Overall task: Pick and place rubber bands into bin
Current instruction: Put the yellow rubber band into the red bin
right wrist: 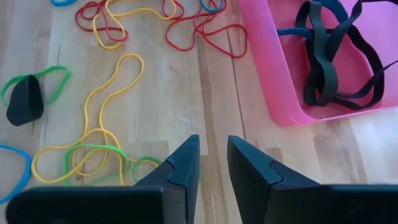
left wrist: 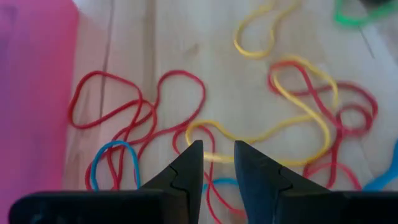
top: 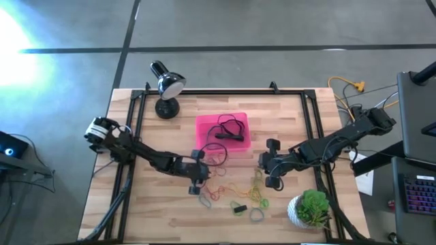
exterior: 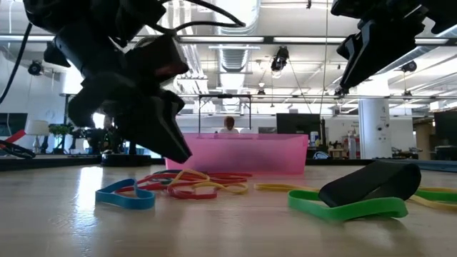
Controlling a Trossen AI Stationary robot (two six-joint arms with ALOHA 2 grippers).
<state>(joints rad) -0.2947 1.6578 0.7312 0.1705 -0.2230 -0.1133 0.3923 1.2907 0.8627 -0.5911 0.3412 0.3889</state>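
From above, the pink bin (top: 222, 135) sits at the middle of the wooden table (top: 136, 204), with black bands already inside it. The loose rubber bands (top: 228, 190) lie scattered on the wood just in front of the bin, toward the table's near edge. The left gripper (top: 198, 178) hangs over the left end of that scatter, close to the bin's near left corner. The right gripper (top: 269, 171) is beside the bin's near right corner, over bare wood at the right end of the scatter. A black lamp (top: 167, 88) stands at the far edge, a potted plant (top: 310, 208) near the right front corner; the left front of the table is free

At table height, the bin's near wall (exterior: 243, 155) rises behind a tangle of red and yellow bands (exterior: 193, 184); a blue band (exterior: 125, 195) and a green band (exterior: 353, 207) lie nearer, a black band (exterior: 371, 184) resting on the green one

Left wrist view: the gripper (left wrist: 218, 158) has its jaws slightly parted, nothing between them, above red and yellow loops (left wrist: 298, 118), the bin's wall (left wrist: 31, 93) just beside

Right wrist view: the gripper (right wrist: 213, 155) is likewise narrowly parted and empty over bare wood, the bin's corner (right wrist: 292, 112) near, black bands (right wrist: 329, 62) inside it
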